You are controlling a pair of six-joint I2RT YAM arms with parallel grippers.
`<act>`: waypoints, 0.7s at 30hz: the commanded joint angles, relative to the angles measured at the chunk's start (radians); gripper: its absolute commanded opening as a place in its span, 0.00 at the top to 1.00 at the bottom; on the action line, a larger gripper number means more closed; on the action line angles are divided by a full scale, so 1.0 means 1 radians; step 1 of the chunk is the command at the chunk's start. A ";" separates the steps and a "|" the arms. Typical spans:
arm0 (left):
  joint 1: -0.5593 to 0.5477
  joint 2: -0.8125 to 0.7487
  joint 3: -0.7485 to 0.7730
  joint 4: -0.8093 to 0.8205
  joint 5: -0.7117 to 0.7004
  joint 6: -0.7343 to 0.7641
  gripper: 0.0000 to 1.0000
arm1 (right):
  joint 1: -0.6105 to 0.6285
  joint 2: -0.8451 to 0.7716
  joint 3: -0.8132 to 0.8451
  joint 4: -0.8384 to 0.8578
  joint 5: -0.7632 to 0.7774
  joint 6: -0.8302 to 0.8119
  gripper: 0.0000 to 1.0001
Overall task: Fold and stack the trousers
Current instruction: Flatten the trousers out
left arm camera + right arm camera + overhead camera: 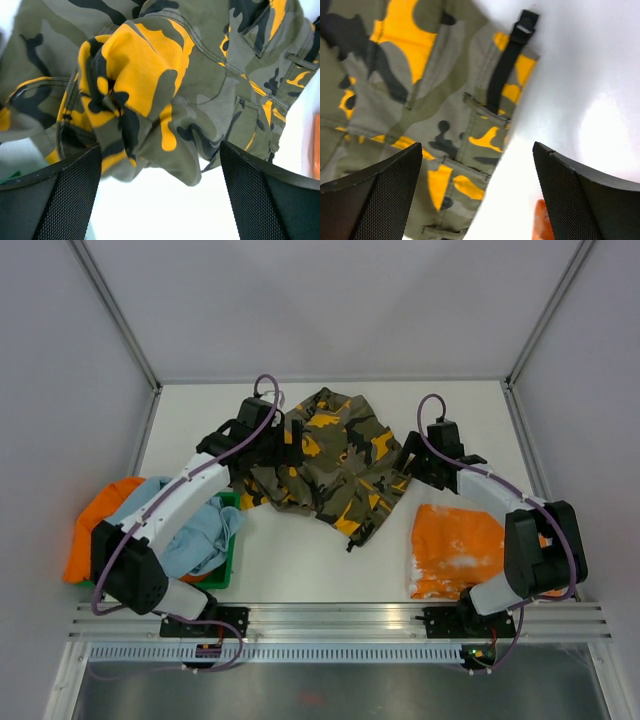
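Two hands: both stand wide and grip nothing; the left hand (160,200) is at the left edge of the trousers (330,465), the right hand (475,195) at their right edge
Left hand: its fingers hover above a bunched yellow-and-olive fold of the trousers; the cloth touches neither pad and is unpinched
Right hand: it hangs over the trousers' right border, with bare counter (300,560) showing between the fingers
Trousers: crumpled in a loose heap between the two hands, neither flat nor folded
Strap: a black strap (507,65) with a buckle trails off the trousers' right edge
Step in hand: probably taking fresh holds to spread the heap before any fold
Doing it well: pinch a single layer at a seam or the waistband, not the thick bunch; set both holds on matching corners, then draw them apart evenly so the cloth lies smooth
Watch for: the strap snagging a finger, or two layers caught together
Neighbours: an orange garment (455,550) lies right of the trousers and apart from them; a green basket (228,560) holding a blue garment (190,530) sits just left of them, so keep the cloth away from its rim
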 commanded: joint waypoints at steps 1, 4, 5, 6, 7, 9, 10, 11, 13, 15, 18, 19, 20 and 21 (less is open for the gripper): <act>-0.008 -0.090 0.047 -0.059 -0.067 0.049 0.00 | -0.002 0.012 0.004 -0.035 0.111 -0.031 0.02; -0.090 -0.122 0.101 -0.134 -0.176 0.091 0.00 | -0.001 0.064 -0.004 0.003 0.111 -0.026 0.04; -0.132 -0.128 0.119 -0.163 -0.232 0.098 0.00 | -0.001 0.078 -0.007 0.017 0.105 -0.023 0.05; -0.141 -0.129 0.126 -0.177 -0.239 0.103 0.00 | -0.001 0.095 -0.013 0.033 0.096 -0.018 0.09; -0.143 -0.130 0.127 -0.186 -0.236 0.094 0.00 | -0.001 0.123 -0.018 0.071 0.078 -0.014 0.10; -0.143 -0.142 0.097 -0.187 -0.231 0.077 0.00 | -0.001 0.149 -0.024 0.112 0.059 0.002 0.13; -0.143 -0.148 0.083 -0.187 -0.231 0.068 0.00 | 0.001 0.176 -0.024 0.147 0.041 0.017 0.15; -0.143 -0.153 0.059 -0.185 -0.219 0.057 0.00 | 0.001 0.189 -0.016 0.162 0.036 0.023 0.21; -0.144 -0.170 0.019 -0.185 -0.198 0.025 0.00 | 0.003 0.227 -0.007 0.202 0.029 0.031 0.30; -0.152 -0.191 -0.014 -0.187 -0.178 -0.003 0.00 | 0.003 0.253 0.024 0.213 0.033 0.031 0.61; -0.155 -0.211 -0.064 -0.196 -0.165 -0.029 0.00 | 0.003 0.302 0.103 0.185 0.074 0.015 1.00; -0.155 -0.219 -0.083 -0.197 -0.167 -0.033 0.00 | 0.003 0.308 0.131 0.158 0.088 -0.012 1.00; -0.155 -0.224 -0.087 -0.202 -0.172 -0.037 0.00 | -0.001 0.315 0.192 0.138 0.104 -0.030 1.00; -0.154 -0.225 -0.090 -0.209 -0.181 -0.044 0.00 | -0.002 0.322 0.227 0.115 0.143 -0.053 1.00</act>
